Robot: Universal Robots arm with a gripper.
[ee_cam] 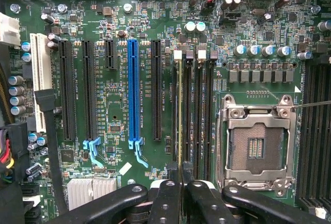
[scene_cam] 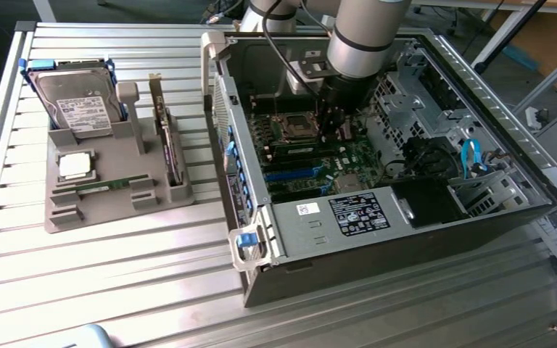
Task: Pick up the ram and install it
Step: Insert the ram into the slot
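The ram (ee_cam: pixel 180 110) shows edge-on in the wrist view as a thin green strip, standing along the memory slot nearest the black expansion slots. My gripper (ee_cam: pixel 182 193) is shut on its near end, a black finger (ee_cam: pixel 166 200) on each side. I cannot tell whether it is pressed into the slot. In the exterior view my gripper (scene_cam: pixel 333 129) reaches down inside the open computer case (scene_cam: pixel 356 217), just beside the processor socket (scene_cam: pixel 296 127). A second ram stick (scene_cam: pixel 99 186) lies on the grey holder (scene_cam: pixel 114 210) outside the case.
The holder also carries a hard drive (scene_cam: pixel 80 101), a silver processor (scene_cam: pixel 73 165) and an upright dark expansion card (scene_cam: pixel 167 141). On the board, the open processor socket (ee_cam: pixel 256 146) lies beside the memory slots, and a blue slot (ee_cam: pixel 133 89) on the other side. Cables and drive cages crowd the case's far side.
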